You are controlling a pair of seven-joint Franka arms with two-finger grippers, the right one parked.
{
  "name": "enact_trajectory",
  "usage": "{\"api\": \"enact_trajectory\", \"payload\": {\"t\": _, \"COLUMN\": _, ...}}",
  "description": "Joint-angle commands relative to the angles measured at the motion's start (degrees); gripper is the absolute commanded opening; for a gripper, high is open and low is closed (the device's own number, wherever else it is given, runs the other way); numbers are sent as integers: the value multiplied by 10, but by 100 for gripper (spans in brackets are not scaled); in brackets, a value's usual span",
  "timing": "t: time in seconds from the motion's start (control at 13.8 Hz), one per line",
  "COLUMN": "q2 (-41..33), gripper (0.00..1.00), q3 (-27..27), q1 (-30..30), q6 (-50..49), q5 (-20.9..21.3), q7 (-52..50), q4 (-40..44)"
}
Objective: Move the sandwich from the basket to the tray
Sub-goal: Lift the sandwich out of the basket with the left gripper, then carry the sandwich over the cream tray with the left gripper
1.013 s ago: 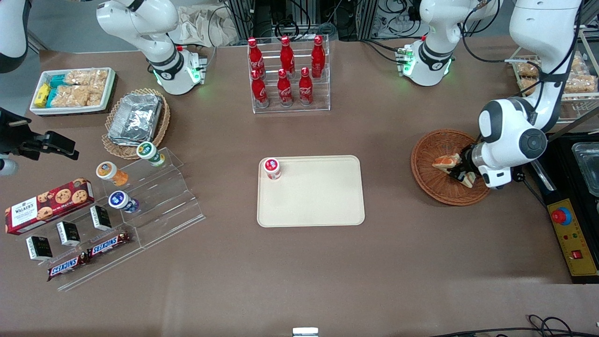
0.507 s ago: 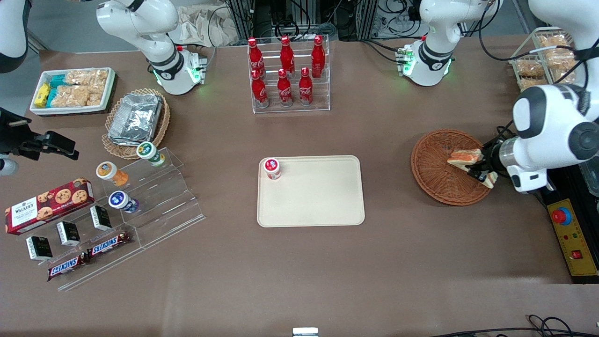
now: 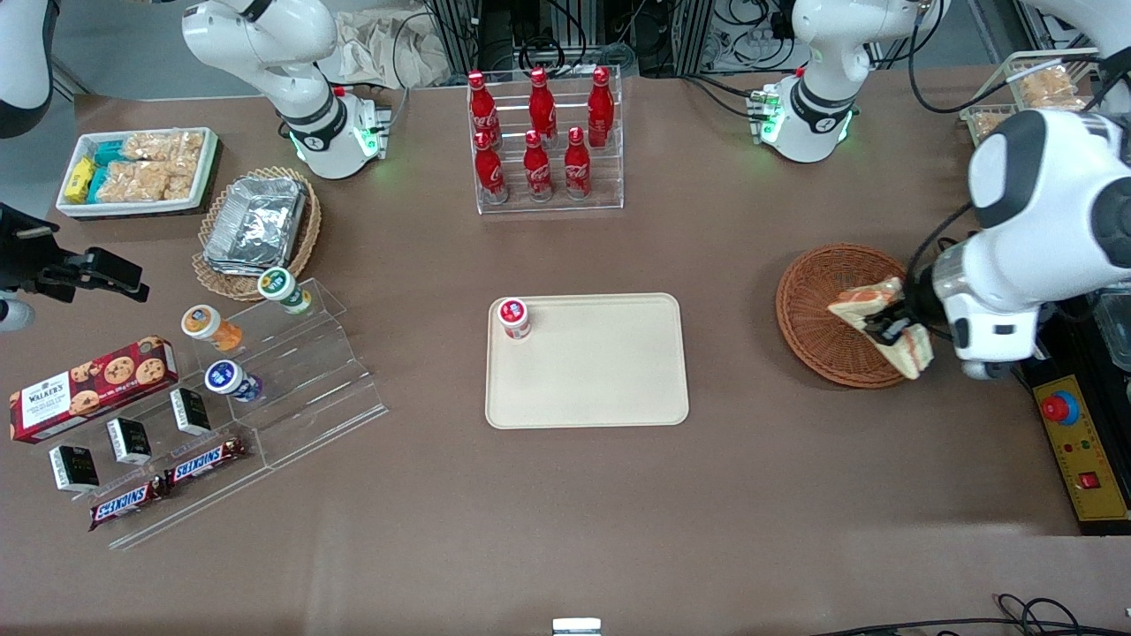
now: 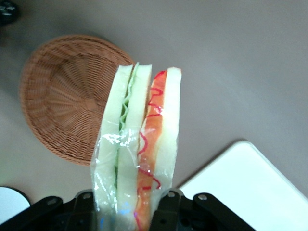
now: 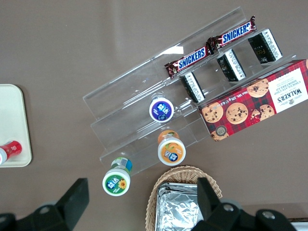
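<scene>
My left gripper [image 3: 891,331] is shut on the sandwich [image 3: 875,302], a plastic-wrapped wedge of white bread with green and orange-red filling, and holds it lifted above the reddish-brown wicker basket [image 3: 817,309]. In the left wrist view the sandwich [image 4: 137,149] stands between the black fingers [image 4: 166,211], with the empty basket [image 4: 67,96] below it. The cream tray [image 3: 610,380] lies at the table's middle, toward the parked arm from the basket; its corner [image 4: 245,183] also shows in the wrist view.
A small red-lidded cup [image 3: 513,317] stands in one corner of the tray. A clear rack of red bottles [image 3: 543,141] stands farther from the camera than the tray. A yellow control box [image 3: 1082,442] lies near the working arm. Snack stands [image 3: 265,389] fill the parked arm's end.
The gripper has risen out of the basket with the sandwich in it, drifting slightly toward the camera. The sandwich now hangs above the basket's edge.
</scene>
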Motion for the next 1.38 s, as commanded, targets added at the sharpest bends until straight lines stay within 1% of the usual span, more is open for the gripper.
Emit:
{"api": "enact_trajectory", "payload": {"t": 0.0, "q2": 38, "gripper": 36, "q3": -60, "q1": 0, "q6": 4, "q5": 18, "q7": 9, "q4": 39}}
{"api": "enact_trajectory", "payload": {"t": 0.14, "q2": 66, "gripper": 37, "q3": -106, "q1": 0, "q6": 34, "q5": 32, "q7": 9, "q4": 43}}
{"api": "enact_trajectory", "payload": {"t": 0.43, "q2": 128, "gripper": 37, "q3": -172, "q1": -1, "q6": 110, "q5": 56, "q7": 9, "q4": 41}}
{"api": "enact_trajectory", "payload": {"t": 0.51, "q2": 149, "gripper": 37, "q3": -187, "q1": -1, "q6": 133, "q5": 74, "q7": 9, "q4": 41}}
{"api": "enact_trajectory", "payload": {"t": 0.65, "q2": 200, "gripper": 40, "q3": -217, "q1": -1, "q6": 166, "q5": 126, "q7": 9, "q4": 41}}
{"api": "enact_trajectory", "payload": {"t": 0.72, "q2": 224, "gripper": 40, "q3": -228, "q1": -1, "q6": 180, "q5": 144, "q7": 9, "q4": 41}}
{"api": "enact_trajectory", "payload": {"t": 0.87, "q2": 261, "gripper": 39, "q3": -242, "q1": -1, "q6": 201, "q5": 182, "q7": 14, "q4": 41}}
{"api": "enact_trajectory", "payload": {"t": 0.94, "q2": 279, "gripper": 39, "q3": -251, "q1": -1, "q6": 205, "q5": 203, "q7": 43, "q4": 41}}
{"api": "enact_trajectory", "payload": {"t": 1.01, "q2": 292, "gripper": 39, "q3": -252, "q1": -1, "q6": 206, "q5": 208, "q7": 71, "q4": 41}}
{"api": "enact_trajectory", "payload": {"t": 1.16, "q2": 309, "gripper": 40, "q3": -252, "q1": -3, "q6": 210, "q5": 208, "q7": 80, "q4": 40}}
{"api": "enact_trajectory", "payload": {"t": 1.3, "q2": 322, "gripper": 40, "q3": -240, "q1": -40, "q6": 227, "q5": 211, "q7": 79, "q4": 42}}
